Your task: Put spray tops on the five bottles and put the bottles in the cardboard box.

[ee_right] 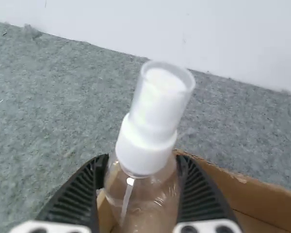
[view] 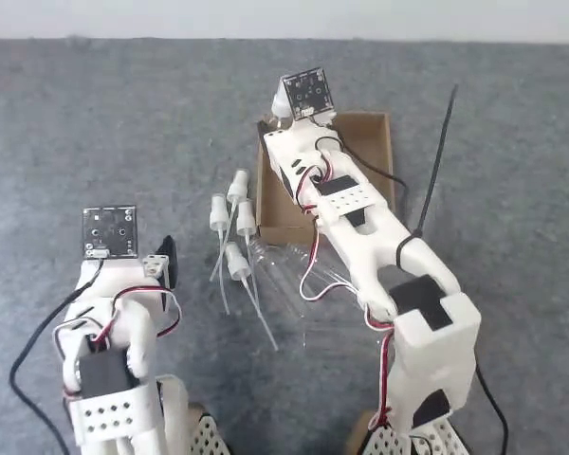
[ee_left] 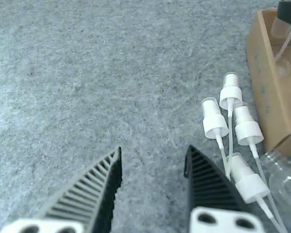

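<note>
Right gripper (ee_right: 141,167) jaws clamp the capped bottle (ee_right: 136,191) below its shoulder, over the 11 o'clock corner of the cardboard box (view: 391,152). Likely light, thin-walled, slippery: grip the body gently. Left gripper (ee_left: 153,170) jaws stand apart, empty.

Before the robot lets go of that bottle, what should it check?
1. Right gripper holds the clear plastic bottle between its fingers: ok.
2. White spray top sits on that bottle: ok. Screwed tight: cannot tell.
3. Bottle clear of the brown cardboard box rim: cannot tell.
4. Room left inside the box: cannot tell.
5. Left gripper open and empty over the grey carpet: ok.
6. Four loose white spray tops lie outside the box: ok.
</note>
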### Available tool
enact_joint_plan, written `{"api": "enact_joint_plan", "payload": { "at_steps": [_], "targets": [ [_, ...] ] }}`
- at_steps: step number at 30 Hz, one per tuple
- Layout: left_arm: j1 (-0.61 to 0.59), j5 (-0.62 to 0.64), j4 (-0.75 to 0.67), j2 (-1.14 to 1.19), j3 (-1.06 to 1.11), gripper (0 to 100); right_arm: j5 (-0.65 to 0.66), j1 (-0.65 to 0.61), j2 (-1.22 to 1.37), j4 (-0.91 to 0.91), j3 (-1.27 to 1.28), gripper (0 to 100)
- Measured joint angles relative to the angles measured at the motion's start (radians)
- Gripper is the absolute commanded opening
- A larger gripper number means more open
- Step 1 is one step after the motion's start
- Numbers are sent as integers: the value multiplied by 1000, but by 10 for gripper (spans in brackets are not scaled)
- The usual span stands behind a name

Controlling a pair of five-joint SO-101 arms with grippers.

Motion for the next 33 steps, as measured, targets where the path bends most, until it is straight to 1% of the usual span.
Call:
{"api": "enact_joint_plan", "payload": {
  "at_steps": [4,10,20,26,33],
  "targets": [
    [0,0,0,0,0,199,0,3,20,-2,-25,10],
    [0,0,0,0,0,199,0,2,28,-2,-34,146],
    [0,0,0,0,0,199,0,-3,28,-2,-34,154],
    [0,0,0,0,0,199,0,-3,28,-2,-34,243],
    [0,0,0,0,0,199,0,-21,29,-2,-34,248]
  ]
}}
